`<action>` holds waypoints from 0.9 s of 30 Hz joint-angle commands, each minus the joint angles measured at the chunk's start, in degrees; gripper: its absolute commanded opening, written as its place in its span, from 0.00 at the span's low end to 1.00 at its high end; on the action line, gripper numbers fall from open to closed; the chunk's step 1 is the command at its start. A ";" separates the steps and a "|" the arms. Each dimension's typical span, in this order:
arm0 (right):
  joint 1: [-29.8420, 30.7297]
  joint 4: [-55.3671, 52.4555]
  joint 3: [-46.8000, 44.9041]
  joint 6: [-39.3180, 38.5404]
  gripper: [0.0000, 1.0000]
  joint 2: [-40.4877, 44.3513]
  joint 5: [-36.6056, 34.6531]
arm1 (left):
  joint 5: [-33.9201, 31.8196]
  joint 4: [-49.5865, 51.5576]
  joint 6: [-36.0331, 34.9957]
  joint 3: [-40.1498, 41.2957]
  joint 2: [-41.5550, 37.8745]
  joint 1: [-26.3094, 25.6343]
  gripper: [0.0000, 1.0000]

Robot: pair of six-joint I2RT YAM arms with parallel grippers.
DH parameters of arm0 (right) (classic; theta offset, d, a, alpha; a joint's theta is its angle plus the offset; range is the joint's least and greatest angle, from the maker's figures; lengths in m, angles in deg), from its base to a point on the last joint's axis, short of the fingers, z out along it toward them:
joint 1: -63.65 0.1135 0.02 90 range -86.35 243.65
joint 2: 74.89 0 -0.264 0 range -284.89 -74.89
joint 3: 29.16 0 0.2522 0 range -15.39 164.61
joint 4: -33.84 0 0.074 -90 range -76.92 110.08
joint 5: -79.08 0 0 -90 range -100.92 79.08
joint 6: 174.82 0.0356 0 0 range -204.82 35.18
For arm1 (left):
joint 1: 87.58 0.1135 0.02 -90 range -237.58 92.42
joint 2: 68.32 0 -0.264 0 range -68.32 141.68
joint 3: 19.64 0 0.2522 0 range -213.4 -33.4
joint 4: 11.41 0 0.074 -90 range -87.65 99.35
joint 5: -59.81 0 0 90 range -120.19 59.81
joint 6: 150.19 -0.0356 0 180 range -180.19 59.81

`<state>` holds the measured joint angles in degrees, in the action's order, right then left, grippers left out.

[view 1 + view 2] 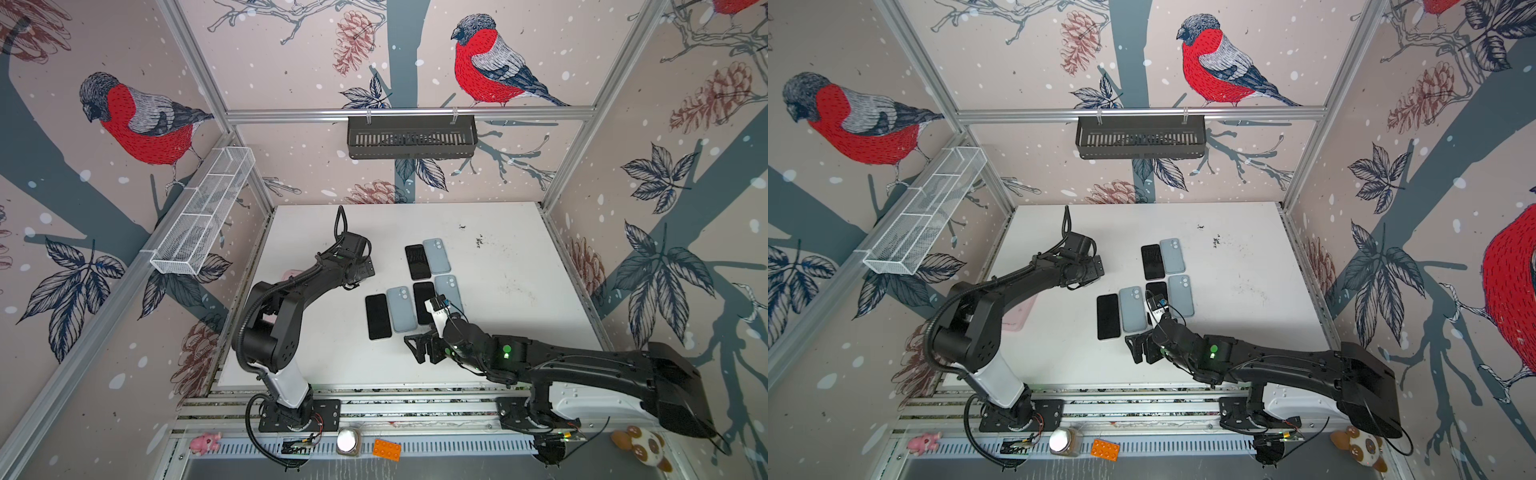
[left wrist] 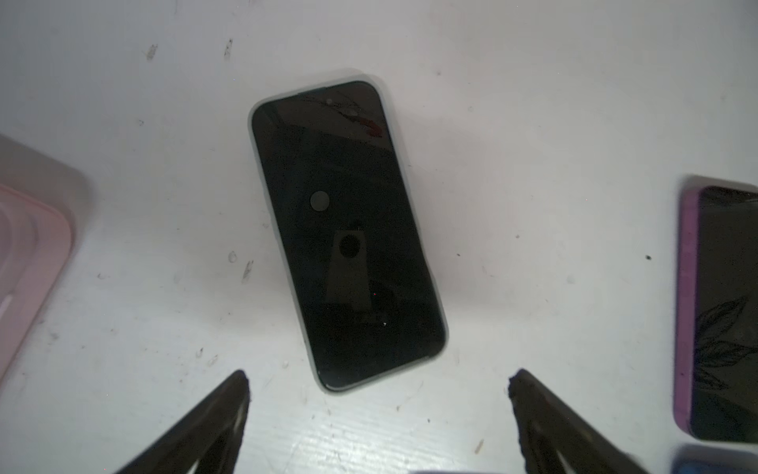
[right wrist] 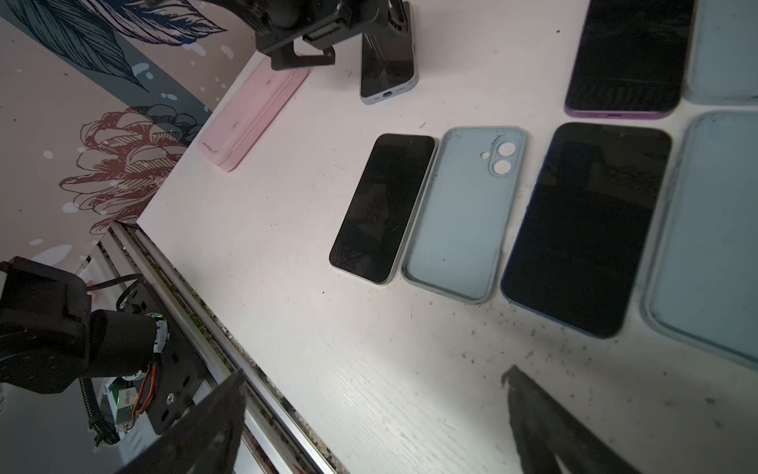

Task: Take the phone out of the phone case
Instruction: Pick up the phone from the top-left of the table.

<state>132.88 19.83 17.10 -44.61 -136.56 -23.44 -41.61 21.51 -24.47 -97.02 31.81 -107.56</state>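
Observation:
A dark-screened phone (image 2: 348, 234) sits in a pale blue phone case (image 3: 387, 92) flat on the white table (image 1: 498, 270), screen up, with cracks near one end. My left gripper (image 2: 379, 381) hangs just above it, open, its fingertips off one short end of the phone and touching nothing. In both top views the left arm (image 1: 357, 266) hides this phone. My right gripper (image 3: 375, 375) is open and empty over bare table near the front edge, seen in a top view (image 1: 419, 347) just in front of the row of phones.
Three bare phones (image 1: 378, 316) (image 1: 417, 262) (image 3: 586, 230) each lie beside an empty pale blue case (image 1: 402, 308) (image 1: 436, 255) (image 1: 451, 289) mid-table. A pink case (image 3: 254, 119) lies by the left wall. A metal rail (image 3: 229, 328) borders the table's front edge.

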 commanded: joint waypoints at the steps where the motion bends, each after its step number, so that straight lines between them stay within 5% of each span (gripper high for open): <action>1: -1.82 -1.70 -0.91 -4.52 0.99 3.90 -0.80 | 0.74 2.26 3.06 -2.33 2.88 1.00 0.98; 11: -10.35 -1.19 -2.36 -9.03 0.99 10.95 5.67 | -2.12 5.66 5.16 -8.71 10.40 2.04 0.98; 27: -18.68 1.24 -1.82 -12.78 0.99 8.54 12.34 | -2.30 12.10 4.48 -20.03 21.63 5.31 0.94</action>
<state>115.31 19.00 14.91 -56.31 -127.43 -13.54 -45.74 28.81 -20.19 -116.34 51.81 -102.62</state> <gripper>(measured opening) 0.992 0.941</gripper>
